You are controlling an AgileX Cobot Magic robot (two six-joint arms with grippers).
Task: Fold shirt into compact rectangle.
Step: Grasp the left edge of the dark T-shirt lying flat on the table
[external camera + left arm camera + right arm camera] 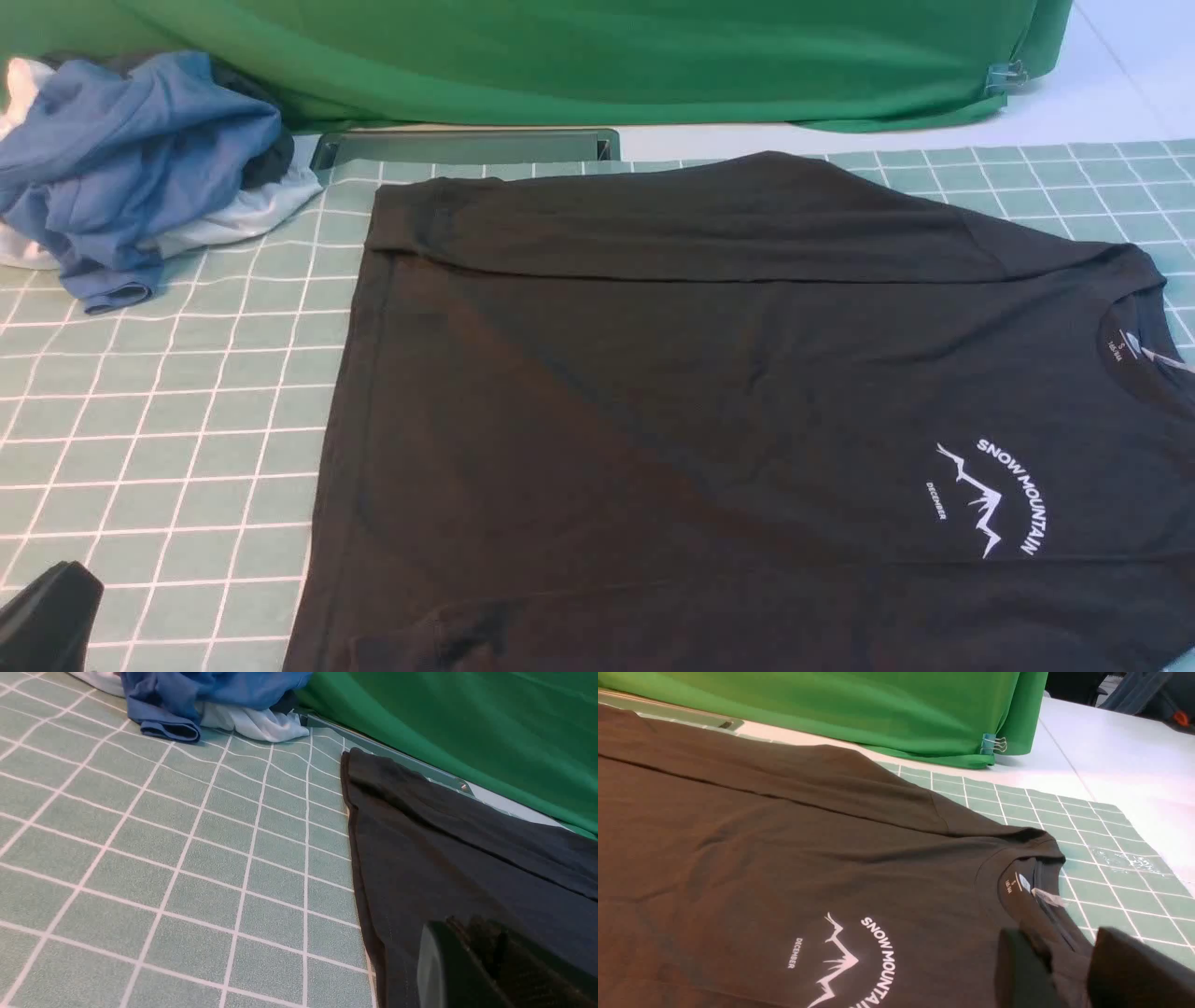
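From the front, the shirt (709, 401) is lying flat on the bench (187, 420). It is filling the middle and running out toward 3 o'clock, collar that way, with its far side turned in along 12 o'clock. The left gripper (45, 618) is sitting low at 7 o'clock, off the cloth and closed on nothing. A careless sweep from there risks dragging the hem and spoiling that fold, or snagging the blue and white garments (140, 168) at 10 o'clock.

From the left wrist, the left gripper (451, 963) is angling down toward the shirt's (444, 858) hem side.

From the right wrist, the right gripper (1064, 952) is hovering low at the collar (1017, 877), jaws apart with the neckband between them. Whether the pads are touching cloth is hard to say. If it closes there it may catch only one layer, and the shirt (784, 849) could twist.
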